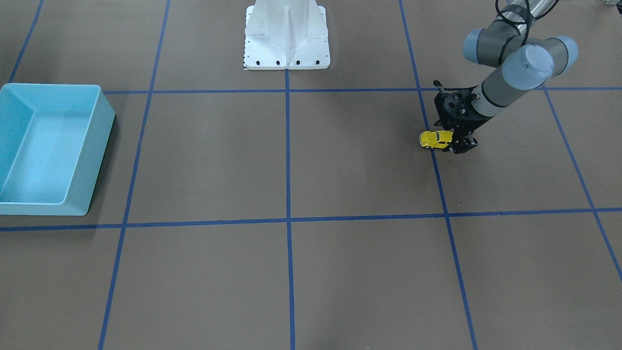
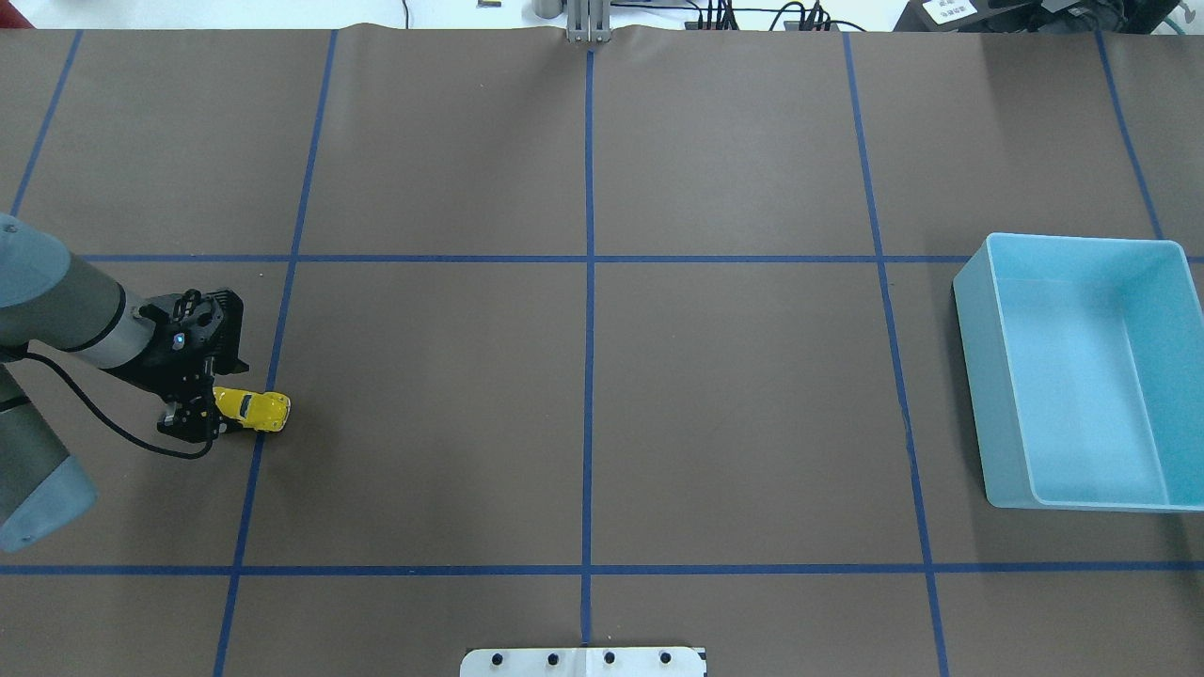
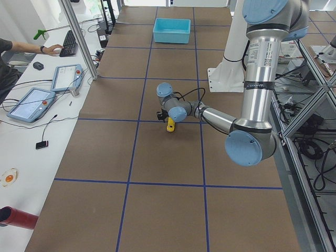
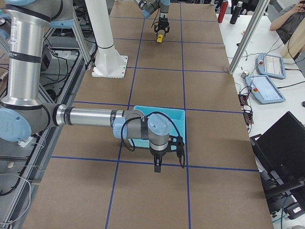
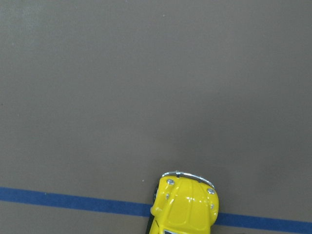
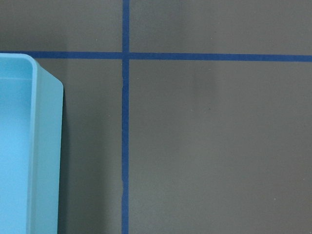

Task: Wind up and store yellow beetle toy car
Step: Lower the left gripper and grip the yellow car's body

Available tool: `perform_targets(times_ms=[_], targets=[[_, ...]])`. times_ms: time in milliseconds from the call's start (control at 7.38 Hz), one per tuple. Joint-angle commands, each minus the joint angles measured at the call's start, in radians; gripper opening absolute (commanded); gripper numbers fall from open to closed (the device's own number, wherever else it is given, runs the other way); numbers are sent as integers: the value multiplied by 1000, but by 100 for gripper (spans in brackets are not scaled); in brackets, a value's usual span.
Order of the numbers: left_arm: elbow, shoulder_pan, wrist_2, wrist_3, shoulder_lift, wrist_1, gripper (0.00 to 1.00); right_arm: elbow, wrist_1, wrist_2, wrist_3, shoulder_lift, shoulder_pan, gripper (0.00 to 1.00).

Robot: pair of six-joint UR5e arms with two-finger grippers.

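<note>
Overhead and front cameras face each other above the table (image 2: 734,414), sharing car (image 2: 254,410) and bin (image 2: 974,310). Wrist cameras look down, close up.

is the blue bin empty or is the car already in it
Empty: the light blue bin shows only its bare floor inside. The yellow beetle toy car is out on the table, by the left tool.

Your yellow beetle toy car (image 2: 254,411) is a tiny, glossy, rounded thing with a silvery bumper on the nose. It's sitting upright on the brown table (image 2: 583,395), straddling a blue tape line (image 2: 250,480) over on the robot's left side. The nose points toward the middle of the table. The tail is tucked in at the left gripper (image 2: 199,421), but it's not actually pinched yet.
</note>
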Motion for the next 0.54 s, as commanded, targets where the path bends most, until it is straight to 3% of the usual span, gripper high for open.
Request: perform_targets(times_ms=[0, 407], targets=[[9, 0, 0, -3, 1, 1, 68, 0, 0, 0, 0, 0, -2, 100], [18, 2, 0, -1, -1, 1, 65, -5, -1, 0, 0, -1, 0, 100]])
